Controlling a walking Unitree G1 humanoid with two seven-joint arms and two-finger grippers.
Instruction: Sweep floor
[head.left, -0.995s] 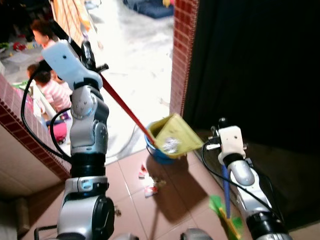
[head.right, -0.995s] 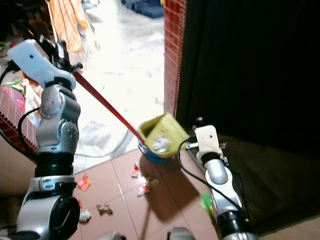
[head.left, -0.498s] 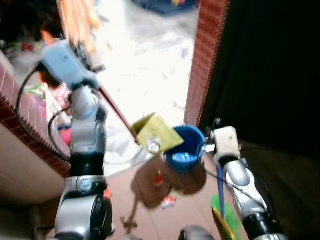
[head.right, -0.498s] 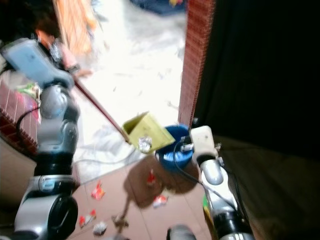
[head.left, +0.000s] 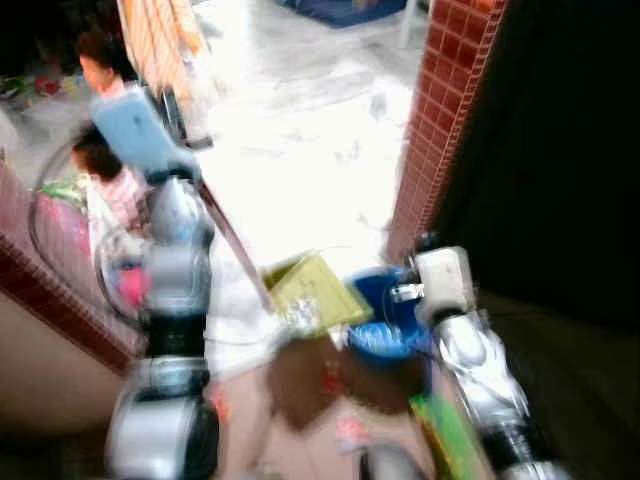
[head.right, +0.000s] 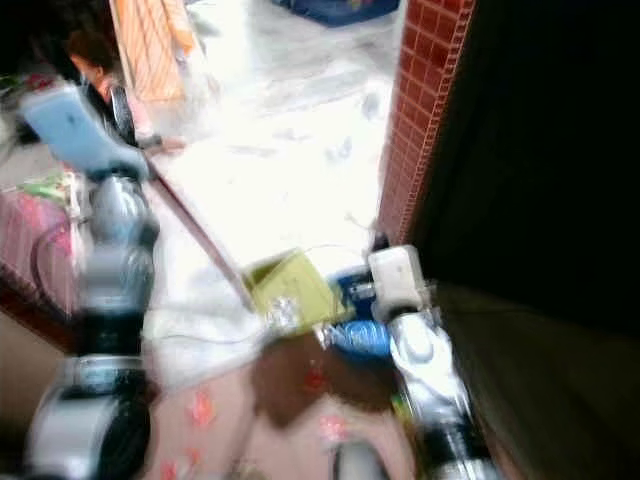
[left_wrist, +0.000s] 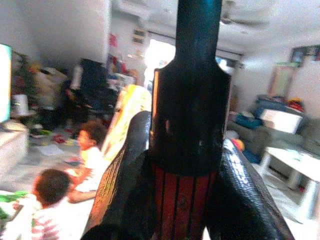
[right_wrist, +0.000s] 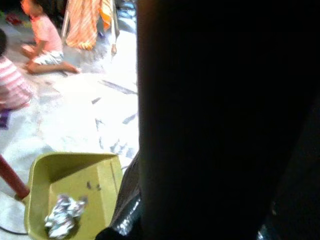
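While two children sit on the bright floor (head.left: 300, 130) behind, the left gripper (left_wrist: 187, 190), fingers clamped on the red handle (head.left: 232, 245), carries the yellow dustpan (head.left: 315, 290) with foil scrap (right_wrist: 62, 222) beside the blue bucket (head.left: 385, 320); tipping likely comes next. Right fingers' state unclear.

Motion blur smears both eye views, and the floor scraps (head.left: 350, 432) (reddish) are unidentifiable.

Dustpan (head.left: 315, 291) left of bucket (head.left: 385, 318), foil wad (right_wrist: 62, 223) in it, brick pillar (head.left: 440, 110) behind, scraps (head.right: 205, 408) on floor.
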